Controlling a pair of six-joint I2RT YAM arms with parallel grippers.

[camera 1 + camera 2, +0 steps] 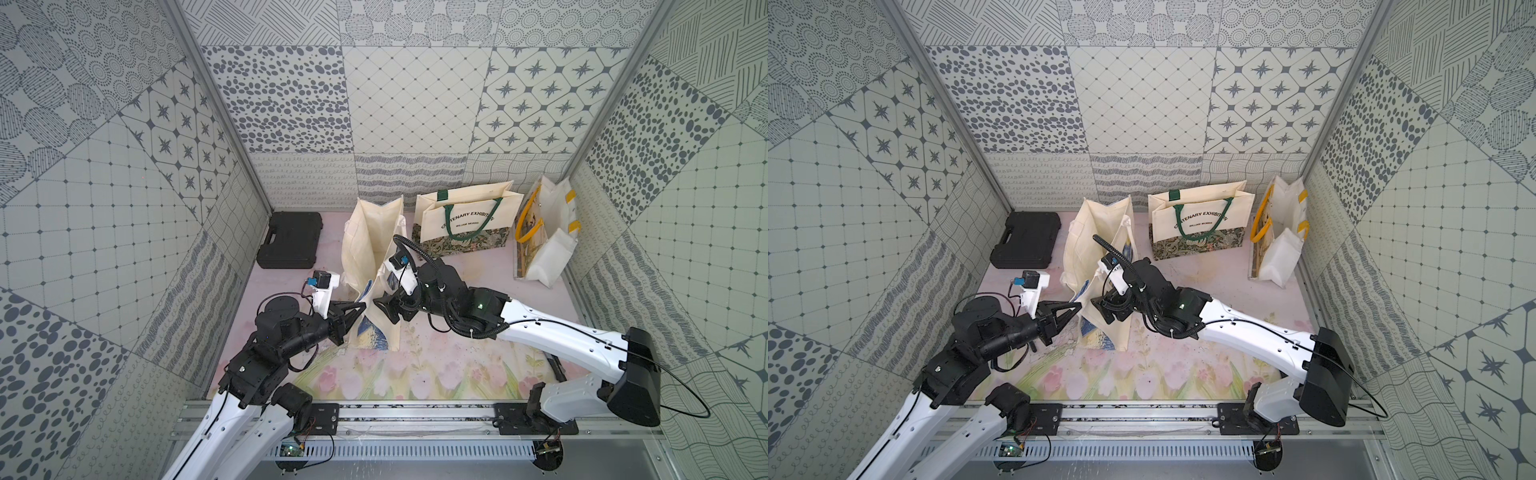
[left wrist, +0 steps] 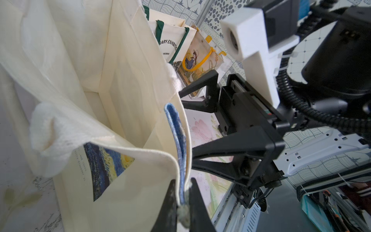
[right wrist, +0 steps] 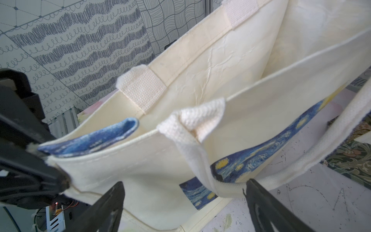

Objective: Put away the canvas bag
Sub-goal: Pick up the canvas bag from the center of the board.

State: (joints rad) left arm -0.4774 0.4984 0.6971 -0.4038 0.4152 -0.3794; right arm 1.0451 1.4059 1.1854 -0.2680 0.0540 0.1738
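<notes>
The cream canvas bag (image 1: pixel 361 241) (image 1: pixel 1088 241), printed with a blue and yellow night-sky painting, stands upright with its mouth open at the middle of the floral-patterned desk (image 1: pixel 415 374), just left of centre in both top views. The left arm (image 1: pixel 282 328) reaches in from the lower left, and the left jaws are pressed together on the near corner of the bag's rim; in the left wrist view they pinch the cream edge together with a folded-in blue strip (image 2: pixel 176 130) of the print. The right arm (image 1: pixel 540 328) comes in from the lower right, and its wrist and black cable cross in front of the bag and hide part of its front panel in both top views. The right jaws stand wide apart and hold nothing; in the right wrist view the front wall sits just beyond them, and a white webbing handle (image 3: pixel 200 112) droops down to one tip. Whether it touches cannot be told. Behind the bag, at the upper right of the desk, a tote with green handles (image 1: pixel 465 220) stands near the back wall, with a bag with yellow handles (image 1: pixel 544 237) beside it at the right wall. A black plastic case (image 1: pixel 289 240) lies flat at the back left, well apart from the canvas bag.
</notes>
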